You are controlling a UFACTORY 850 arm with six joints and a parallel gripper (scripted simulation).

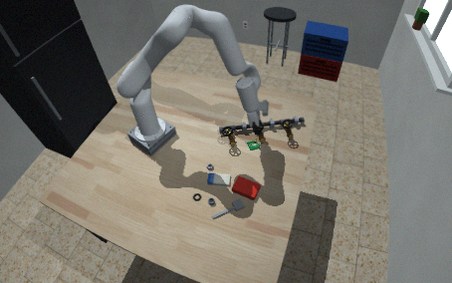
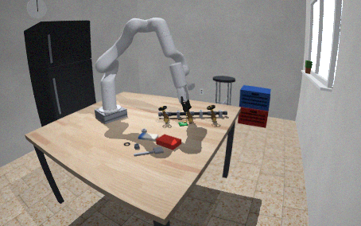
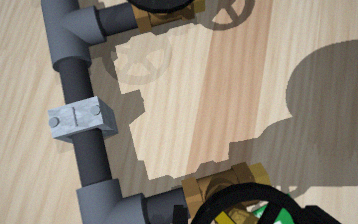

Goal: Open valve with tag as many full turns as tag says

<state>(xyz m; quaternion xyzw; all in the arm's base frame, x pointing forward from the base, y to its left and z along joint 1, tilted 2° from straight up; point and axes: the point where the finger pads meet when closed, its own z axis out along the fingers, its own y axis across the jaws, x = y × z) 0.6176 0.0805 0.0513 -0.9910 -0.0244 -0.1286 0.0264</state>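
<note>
A dark pipe manifold (image 1: 261, 127) with three brass valves lies on the wooden table. A green tag (image 1: 253, 144) lies in front of the middle valve. My gripper (image 1: 257, 129) stands straight down over the middle valve and is shut on its black handwheel. In the exterior view the gripper (image 2: 186, 105) sits on the middle valve (image 2: 188, 113), with the tag (image 2: 183, 124) just in front. In the wrist view the handwheel (image 3: 245, 205) fills the bottom edge, with a sliver of green tag (image 3: 276, 212) behind it. The tag's number is hidden. The neighbouring valve (image 3: 165, 10) shows at the top.
The left valve (image 1: 232, 145) and right valve (image 1: 291, 138) flank the gripper. A red box (image 1: 246, 187), a blue and white block (image 1: 218, 178), a washer (image 1: 197, 197), nuts and a grey tool (image 1: 228, 209) lie nearer the table's front. A grey pipe clamp (image 3: 80, 120) holds the pipe.
</note>
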